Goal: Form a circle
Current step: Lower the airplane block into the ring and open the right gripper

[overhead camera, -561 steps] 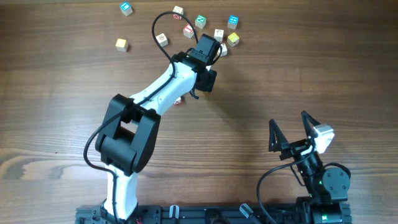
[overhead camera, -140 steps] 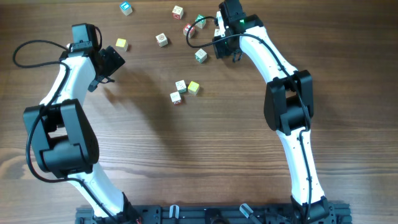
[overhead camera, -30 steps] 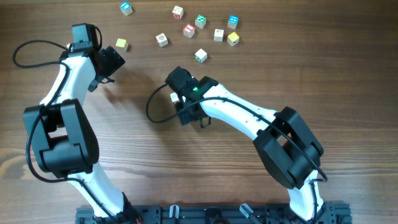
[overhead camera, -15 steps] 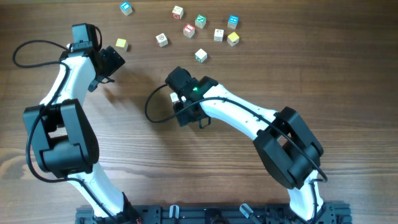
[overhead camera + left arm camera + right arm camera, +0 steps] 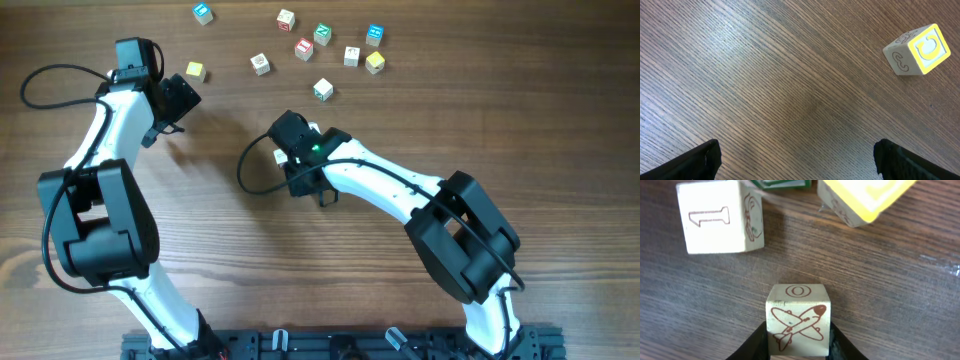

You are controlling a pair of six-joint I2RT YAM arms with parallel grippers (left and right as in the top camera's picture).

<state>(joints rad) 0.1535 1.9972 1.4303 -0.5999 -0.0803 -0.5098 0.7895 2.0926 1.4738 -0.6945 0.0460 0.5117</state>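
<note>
The airplane cube (image 5: 797,319) is clamped by the right gripper (image 5: 797,332) at mid-table, just beside the rest of the circle (image 5: 715,222). The left gripper (image 5: 795,152) is held wide apart near a yellow cube (image 5: 916,50).

1. Right wrist cam: the white cube (image 5: 715,222) top left has a big outlined red "1".
2. Same view, the airplane cube (image 5: 797,317) has a ringed "O" on top and a red plane drawing on the front.
3. Left wrist cam: the loose cube (image 5: 916,49) shows a "C" on its yellow-framed face.
4. Overhead: the cube markings are too tiny to read.
</note>
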